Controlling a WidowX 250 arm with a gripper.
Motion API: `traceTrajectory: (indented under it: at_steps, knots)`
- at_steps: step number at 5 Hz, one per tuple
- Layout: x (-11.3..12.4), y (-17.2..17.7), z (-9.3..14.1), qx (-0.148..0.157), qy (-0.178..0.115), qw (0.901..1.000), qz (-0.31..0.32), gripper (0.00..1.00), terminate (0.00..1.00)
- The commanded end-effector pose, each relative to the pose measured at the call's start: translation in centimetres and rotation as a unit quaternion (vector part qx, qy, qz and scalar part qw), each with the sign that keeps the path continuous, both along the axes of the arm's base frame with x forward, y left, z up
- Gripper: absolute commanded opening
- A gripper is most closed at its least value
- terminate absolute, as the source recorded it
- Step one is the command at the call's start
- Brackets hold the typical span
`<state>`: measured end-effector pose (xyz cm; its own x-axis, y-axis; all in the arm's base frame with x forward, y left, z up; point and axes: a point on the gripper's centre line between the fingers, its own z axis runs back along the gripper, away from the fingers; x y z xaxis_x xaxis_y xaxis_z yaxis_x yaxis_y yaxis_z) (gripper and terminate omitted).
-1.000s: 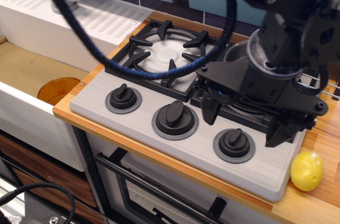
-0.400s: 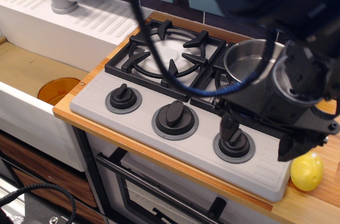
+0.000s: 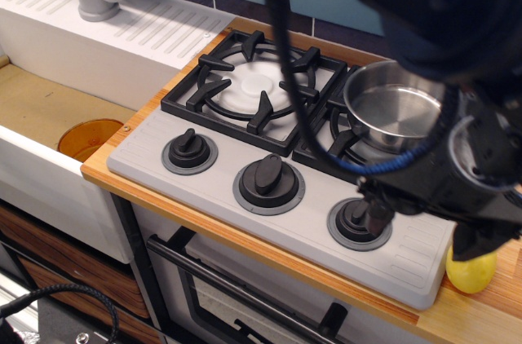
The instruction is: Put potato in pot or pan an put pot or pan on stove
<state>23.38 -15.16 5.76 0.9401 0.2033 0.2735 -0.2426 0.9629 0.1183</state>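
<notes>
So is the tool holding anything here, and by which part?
Nothing is held. The tool hangs open just above the potato, which lies on the counter beside the stove; the pan sits empty.

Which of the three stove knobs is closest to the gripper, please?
The rightmost knob: one of the gripper's fingers reaches down right beside it, while the middle knob and left knob stand clear.

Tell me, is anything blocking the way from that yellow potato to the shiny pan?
Nothing visible does. The potato lies on the wooden counter, partly behind the end effector; the pan sits open-topped on the stove.
</notes>
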Motion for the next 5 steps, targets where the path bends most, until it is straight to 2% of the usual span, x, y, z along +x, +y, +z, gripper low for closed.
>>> traceTrajectory:
  at_steps: [1, 3, 5]
  knots:
    - [0.3, -2.5, 0.7, -0.023, -0.028, 0.9993, 0.01, 1.0, 0.0]
    - [0.4, -4.3, -0.6, -0.044, -0.056, 0.9973, 0.02, 1.0, 0.0]
    - [0.8, -5.3, -1.6, -0.038, -0.072, 0.9963, 0.027, 1.0, 0.0]
